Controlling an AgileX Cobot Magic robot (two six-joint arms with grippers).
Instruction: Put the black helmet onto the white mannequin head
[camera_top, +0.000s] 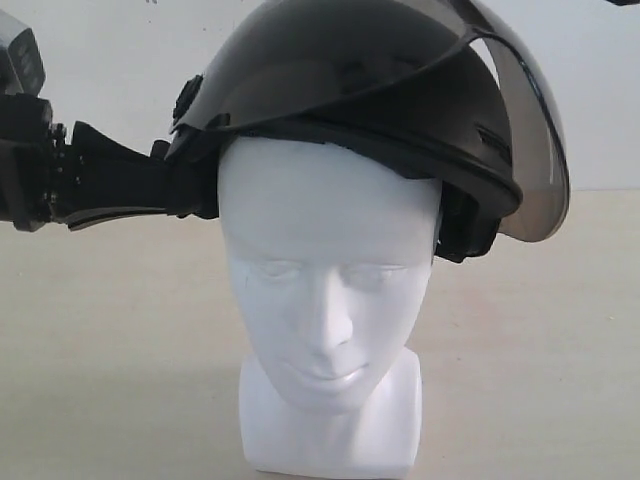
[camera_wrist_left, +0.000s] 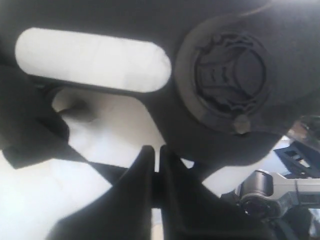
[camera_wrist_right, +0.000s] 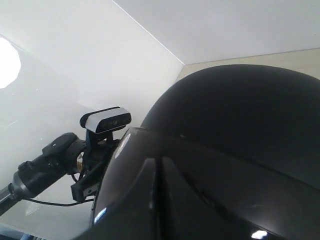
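Exterior view set near, facing the black helmet (camera_top: 350, 100) front-on, left wrist view held close at its side, right wrist view held close over its shell, helmet shared by all.

This looks like a robotics lab test bench. A pale beige matte tabletop (camera_top: 110, 340) meets a plain white wall (camera_top: 100, 60) at its far edge. On the tabletop stands a prop, a glossy white mannequin head (camera_top: 325, 290) under a glossy black helmet (camera_top: 340, 90), and a black jointed robot arm (camera_top: 25, 160) reaches in from the left edge. The right wrist view shows a small silver-and-black webcam-style camera (camera_wrist_right: 106, 119) clamped on the black robot arm (camera_wrist_right: 45, 167) with a thin black cable (camera_wrist_right: 50, 202), against white walls and a white ceiling (camera_wrist_right: 240, 25).
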